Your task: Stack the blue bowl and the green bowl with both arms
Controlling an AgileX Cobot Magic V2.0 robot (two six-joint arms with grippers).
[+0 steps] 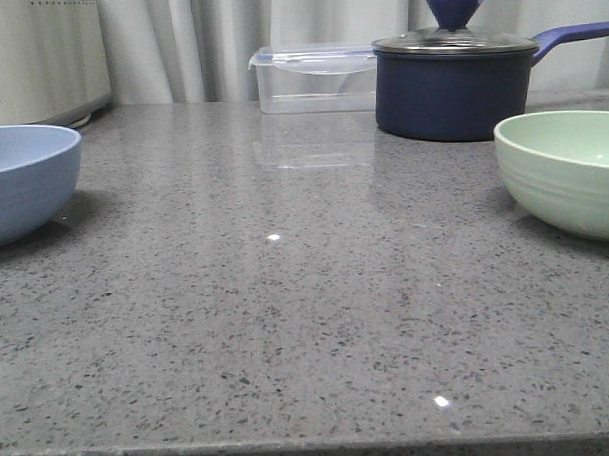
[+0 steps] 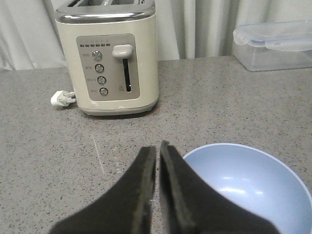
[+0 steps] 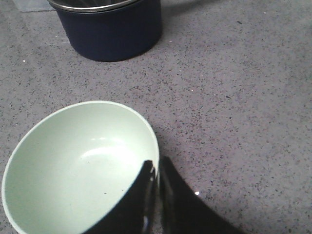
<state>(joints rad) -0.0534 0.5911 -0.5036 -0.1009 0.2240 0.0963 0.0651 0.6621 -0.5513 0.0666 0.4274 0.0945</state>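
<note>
Blue bowl (image 1: 23, 180) sat at table's (image 1: 288, 319) left edge, green bowl (image 1: 568, 171) at right edge. Left gripper (image 2: 158, 148) jaws clenched, empty; right gripper (image 3: 156, 165) jaws clenched too, empty, near the green bowl.

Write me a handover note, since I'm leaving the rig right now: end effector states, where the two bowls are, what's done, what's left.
Left end effector: shut, holding nothing, hovering just beside the blue bowl.
Right end effector: shut, holding nothing, hovering near the green bowl.
Blue bowl sits at the table's left edge in the front view, near the toaster. Green bowl sits at the right, in front of the navy pot.
Done: no grasp made yet.
Left: grasp both bowls, bring the bowls together, stack them. Nothing stacked yet.
</note>
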